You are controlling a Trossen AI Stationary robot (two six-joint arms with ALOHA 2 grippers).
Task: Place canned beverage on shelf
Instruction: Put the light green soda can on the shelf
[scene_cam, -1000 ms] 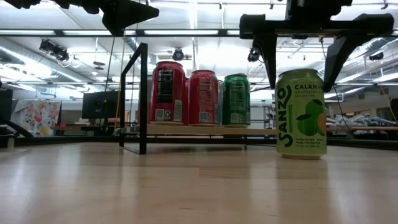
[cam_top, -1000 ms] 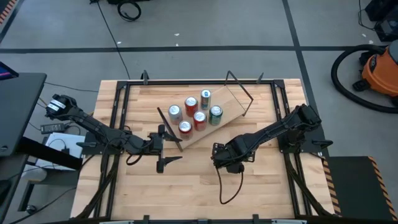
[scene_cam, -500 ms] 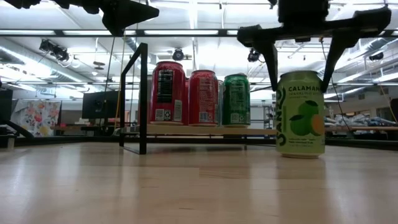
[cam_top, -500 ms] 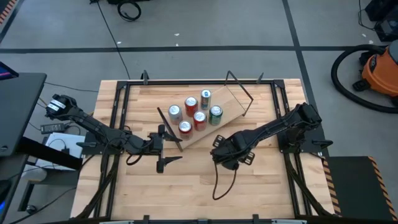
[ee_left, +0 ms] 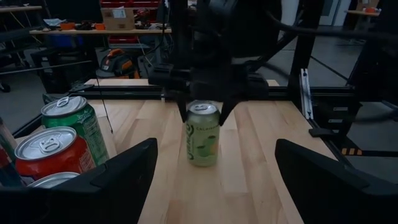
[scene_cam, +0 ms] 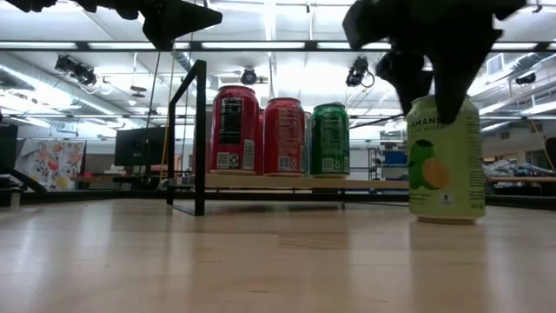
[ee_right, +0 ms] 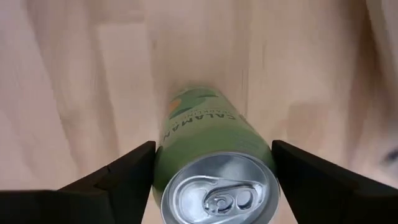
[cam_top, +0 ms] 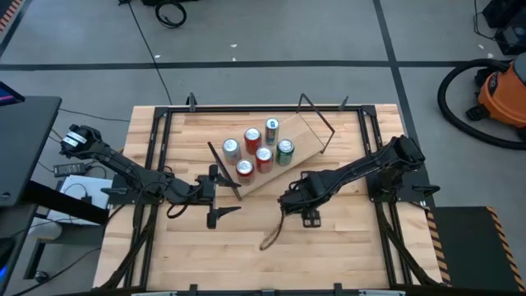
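A light green can (scene_cam: 446,161) stands upright on the wooden table, right of and nearer than the shelf; it also shows in the left wrist view (ee_left: 203,137) and the right wrist view (ee_right: 214,143). My right gripper (cam_top: 297,199) is above it, shut on it. The shelf (cam_top: 302,140) is a light-wood plank with black rod frames (scene_cam: 200,139), lying askew at mid-table, with several red, silver and green cans (cam_top: 264,158) standing on it. My left gripper (cam_top: 219,196) is open and empty at the shelf's left end. My right gripper pinches the green can's upper side wall (ee_right: 163,146) between its two fingers, one on each side just below the lid (ee_right: 217,193). The fingers come from above, pointing down. The can is upright, its base (ee_left: 203,163) at the tabletop; whether it is lifted I cannot tell.
Black frame rails (cam_top: 156,164) run along the table's left and right sides. A dark cable (cam_top: 271,238) from the right arm trails over the near tabletop. Bare wood lies near the front edge (cam_top: 246,263). An orange vacuum (cam_top: 501,90) stands on the floor, off the table.
My right gripper has turned about its upright axis while staying on the green can. The can has turned with it, showing another side of its label in the low view, and has shifted a little toward the table's right edge. The trailing cable has swung left.
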